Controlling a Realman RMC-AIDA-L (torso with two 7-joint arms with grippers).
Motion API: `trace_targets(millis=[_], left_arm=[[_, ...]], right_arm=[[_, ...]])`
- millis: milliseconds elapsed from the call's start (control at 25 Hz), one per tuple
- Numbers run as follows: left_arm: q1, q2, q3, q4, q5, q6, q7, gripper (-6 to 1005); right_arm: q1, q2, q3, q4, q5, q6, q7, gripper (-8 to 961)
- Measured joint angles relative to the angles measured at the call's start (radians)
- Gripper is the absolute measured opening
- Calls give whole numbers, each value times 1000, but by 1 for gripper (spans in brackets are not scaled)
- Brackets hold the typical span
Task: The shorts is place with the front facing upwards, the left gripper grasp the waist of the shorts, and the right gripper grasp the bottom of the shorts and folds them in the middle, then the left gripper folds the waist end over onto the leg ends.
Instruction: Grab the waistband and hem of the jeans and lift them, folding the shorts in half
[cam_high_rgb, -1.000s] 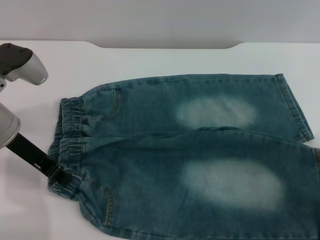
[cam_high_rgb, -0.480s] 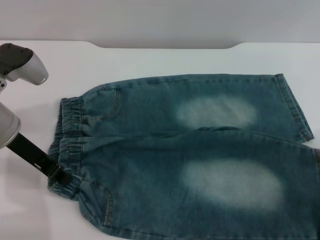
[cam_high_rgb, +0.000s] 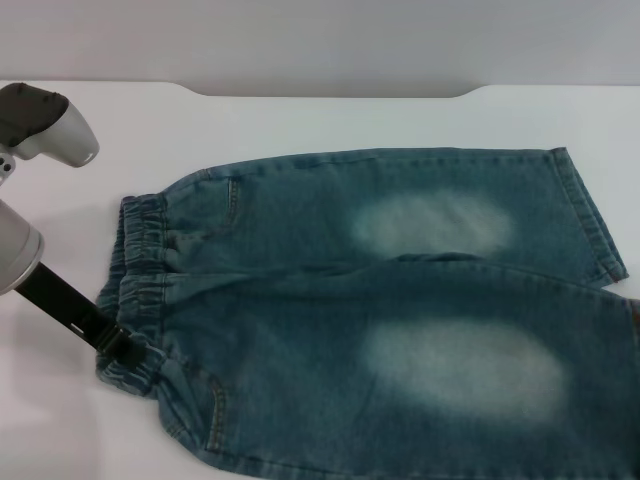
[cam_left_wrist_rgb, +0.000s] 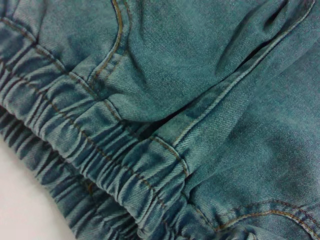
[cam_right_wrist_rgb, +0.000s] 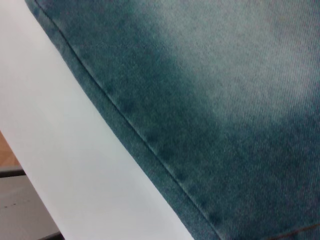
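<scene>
A: Where are the long blue-green denim shorts (cam_high_rgb: 400, 310) lying?

B: They lie flat on the white surface (cam_high_rgb: 330, 120) and fill the middle and the lower right of the head view. The face with the two pale faded patches (cam_high_rgb: 432, 222) is up. The gathered, crinkled elastic waist (cam_high_rgb: 138, 290) is at the left of the frame, and one stitched leg hem (cam_high_rgb: 590, 215) is at the right edge. The lower leg runs out of the frame at the right.

A: And the left tool?

B: The black left tool (cam_high_rgb: 118, 345) comes in from the left edge of the head view, on a silver wrist. Its tip is touching the lower part of the waist. In this view the dark tip seems to be closed on the waistband fold, but the fingers are mostly hidden by the cloth, so I cannot tell for sure. The left wrist view shows the ruched band (cam_left_wrist_rgb: 100, 165), the denim next to it and the orange seams, very close.

A: The right tool?

B: It does not appear in any view. The right wrist view shows a straight stitched edge of the denim (cam_right_wrist_rgb: 150, 145) lying on the white surface.
</scene>
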Motion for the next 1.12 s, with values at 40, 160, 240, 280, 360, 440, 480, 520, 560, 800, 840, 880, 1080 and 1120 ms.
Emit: trace_targets(millis=[40, 160, 240, 280, 360, 440, 480, 520, 560, 800, 840, 880, 1080, 1120], left_arm=[[0, 0, 0, 0, 0, 0, 0, 45], [-2, 0, 0, 0, 0, 0, 0, 45], [-2, 0, 0, 0, 0, 0, 0, 46], [-3, -1, 0, 0, 0, 0, 0, 46], [-3, -1, 0, 0, 0, 0, 0, 46], [-3, -2, 0, 0, 0, 0, 0, 46], [-3, -2, 0, 0, 0, 0, 0, 46], [-3, -2, 0, 0, 0, -1, 0, 46], [-4, -3, 0, 0, 0, -1, 0, 46], [-13, -7, -3, 1, 0, -26, 1, 45], [-17, -7, -6, 1, -1, -35, 2, 45], [-22, -8, -8, 2, -2, -44, 3, 45], [-45, -18, -11, 9, -8, -89, 6, 45], [-48, -19, -11, 11, -9, -95, 6, 45]], right_arm=[[0, 0, 0, 0, 0, 0, 0, 285], [-1, -1, 0, 0, 0, 0, 0, 225], [-2, -1, 0, 0, 0, 1, 0, 169], [-2, -1, 0, 0, 0, 2, 0, 133], [-2, -2, -2, 0, 0, 2, 0, 60], [-2, -1, -4, -1, 0, 3, 0, 24], [-2, -1, -5, -3, 0, 4, 0, 24], [-2, -1, -5, -5, 0, 4, 0, 24], [-3, -1, -3, -8, 0, 5, 0, 24], [-22, 1, 4, -55, 14, 36, -2, 24], [-28, 1, 4, -68, 23, 42, -3, 24], [-36, 1, 5, -82, 37, 48, -4, 24], [-68, -3, 24, -151, 115, 74, -20, 24], [-73, -2, 31, -165, 124, 77, -25, 24]])
